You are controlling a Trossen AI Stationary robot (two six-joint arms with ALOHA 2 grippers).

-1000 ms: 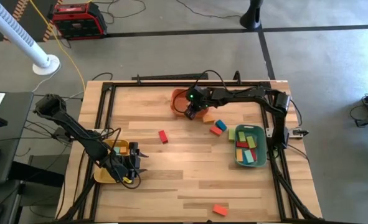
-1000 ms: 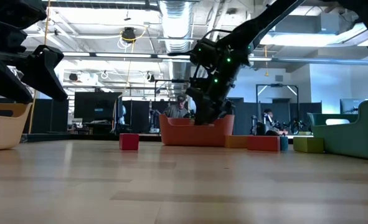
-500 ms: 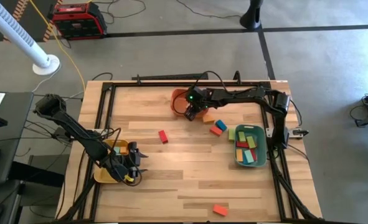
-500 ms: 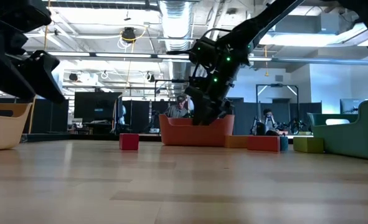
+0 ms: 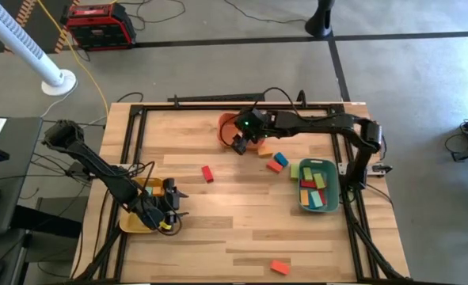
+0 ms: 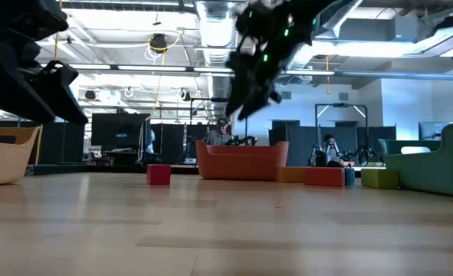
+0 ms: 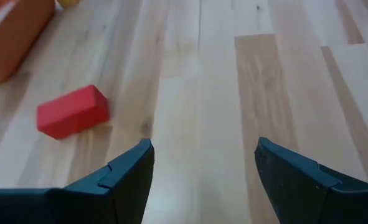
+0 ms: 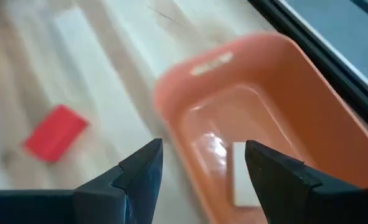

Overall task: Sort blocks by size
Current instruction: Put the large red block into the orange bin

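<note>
With the right gripper (image 8: 199,165) spread, empty, above the orange tray (image 5: 228,127), steer next to the red block (image 5: 207,173) lying mid-table; straddle its narrow sides squarely. Left gripper (image 7: 199,163) wide, empty, beside the yellow tray (image 5: 135,224).

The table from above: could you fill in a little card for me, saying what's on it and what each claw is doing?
Orange tray: far side of table, right claw open, empty, above it
Green tray: right side, several blocks inside
Yellow tray: left side, left claw open beside it
Loose blocks: red block mid-table, orange block near front edge
</note>
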